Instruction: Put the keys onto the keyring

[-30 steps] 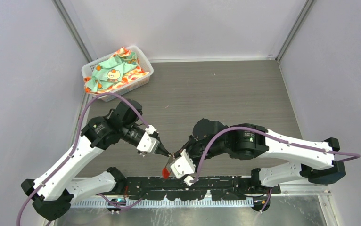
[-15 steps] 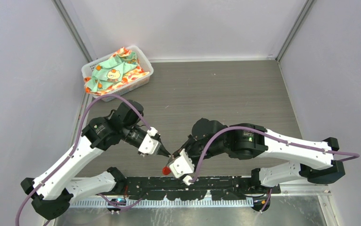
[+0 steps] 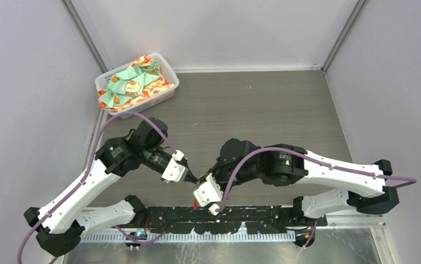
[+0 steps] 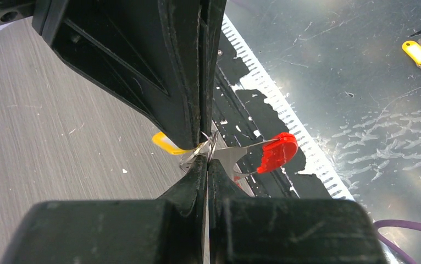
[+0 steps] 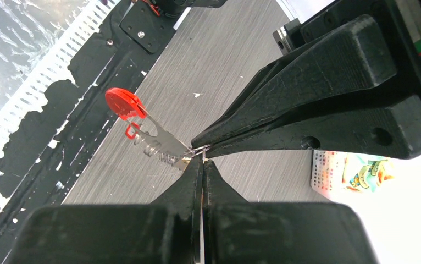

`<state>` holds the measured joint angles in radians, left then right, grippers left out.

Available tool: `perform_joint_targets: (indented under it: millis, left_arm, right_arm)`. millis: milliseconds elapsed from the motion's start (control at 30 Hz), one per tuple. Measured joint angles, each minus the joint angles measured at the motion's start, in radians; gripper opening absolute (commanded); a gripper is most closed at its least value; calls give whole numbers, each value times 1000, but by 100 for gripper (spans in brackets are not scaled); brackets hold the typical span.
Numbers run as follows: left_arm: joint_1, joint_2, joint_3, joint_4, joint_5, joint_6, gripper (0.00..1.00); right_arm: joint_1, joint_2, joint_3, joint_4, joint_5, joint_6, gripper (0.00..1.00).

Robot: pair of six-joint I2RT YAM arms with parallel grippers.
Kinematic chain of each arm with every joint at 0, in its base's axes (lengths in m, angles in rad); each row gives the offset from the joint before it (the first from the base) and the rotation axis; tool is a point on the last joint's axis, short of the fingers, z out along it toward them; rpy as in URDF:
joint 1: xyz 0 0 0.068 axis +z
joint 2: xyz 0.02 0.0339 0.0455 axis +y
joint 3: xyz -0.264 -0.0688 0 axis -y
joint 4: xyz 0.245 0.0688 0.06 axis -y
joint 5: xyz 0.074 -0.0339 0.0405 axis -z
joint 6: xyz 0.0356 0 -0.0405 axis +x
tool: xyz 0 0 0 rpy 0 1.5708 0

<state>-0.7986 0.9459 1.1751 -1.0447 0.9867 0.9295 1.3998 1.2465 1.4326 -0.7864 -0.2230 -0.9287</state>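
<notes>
A thin silvery keyring (image 4: 209, 146) hangs in the air between both grippers, high above the table's near edge. My left gripper (image 4: 205, 159) is shut, its tips pinching the ring's wire. My right gripper (image 5: 203, 159) comes in from the opposite side, also shut on the same ring (image 5: 199, 149). A key with a red head (image 4: 277, 153) sticks out sideways from the ring, its metal blade (image 5: 161, 143) at the fingertips. A yellow tag (image 4: 166, 144) peeks from behind the right gripper's finger. In the top view the two grippers (image 3: 192, 179) (image 3: 199, 185) meet tip to tip, with the red key (image 3: 195, 204) just below them.
A white basket (image 3: 163, 93) with patterned cloth stands at the back left. A black perforated rail (image 3: 252, 214) runs along the near edge, with a metal sheet beyond it. Several coloured key tags (image 4: 417, 52) lie on that sheet.
The right gripper has shifted slightly left and toward the left gripper. The red key head has swung a little lower under it. Both grippers stayed shut.
</notes>
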Motion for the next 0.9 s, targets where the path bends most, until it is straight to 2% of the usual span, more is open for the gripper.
perform_joint_targets:
  millis: [733,900]
  left_arm:
    - [-1,-21,-7,-8,-44,30,0]
    - [-1,-38,-12,-6,-53,48,0]
  right_arm:
    - [6,28,6,36,89,98,1]
    - [7,10,-27,87,100,138,1]
